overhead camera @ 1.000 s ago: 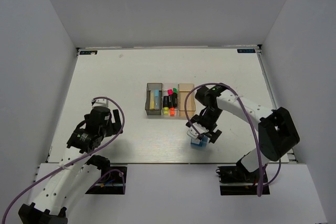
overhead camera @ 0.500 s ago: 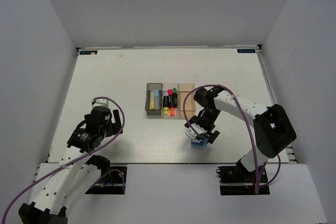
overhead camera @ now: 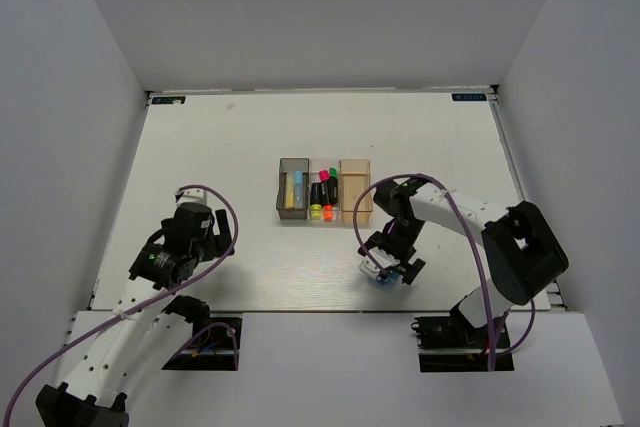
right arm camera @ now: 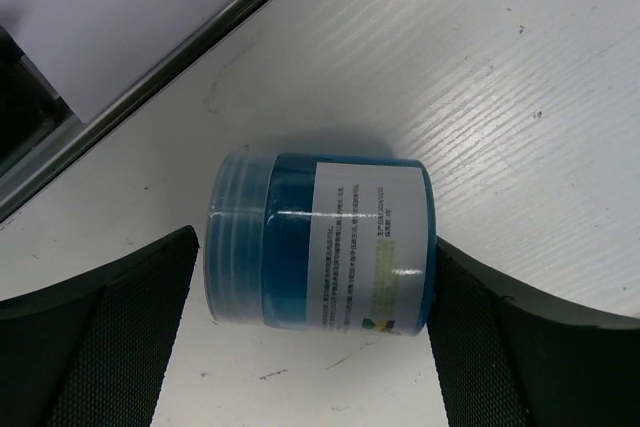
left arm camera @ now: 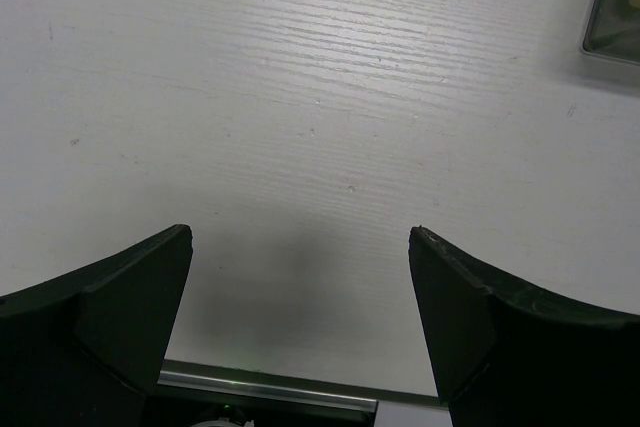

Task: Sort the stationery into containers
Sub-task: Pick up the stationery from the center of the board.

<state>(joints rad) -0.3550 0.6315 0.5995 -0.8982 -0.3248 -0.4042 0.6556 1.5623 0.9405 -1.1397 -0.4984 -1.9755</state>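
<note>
While the right gripper (overhead camera: pixel 388 269) hangs low near the front edge of the table (overhead camera: pixel 220 147), its jaws stand wide apart with nothing clamped between them. The blue jar (right arm camera: pixel 320 247) lies on its side on the table, right between the two fingers (right arm camera: pixel 100 337). There's a pad just beside each end, though I can't tell if either one touches.

Here's the worry: that jar is round and free to roll. If the squeeze comes off-centre, or one pad lands first, it could squirt out or trundle toward the table's edge, which the wrist view shows close behind it. A grip on the smooth label could slip too.

Up the table, the three bins sit in a row, well apart from the jar. The dark grey bin (overhead camera: pixel 293 202) has the pale sticks, the clear bin (overhead camera: pixel 323 197) has the markers, and the amber bin (overhead camera: pixel 355 197) looks empty.

Over on the other side, the left gripper (left arm camera: pixel 300 237) hovers over bare table, jaws spread, holding nothing.
</note>
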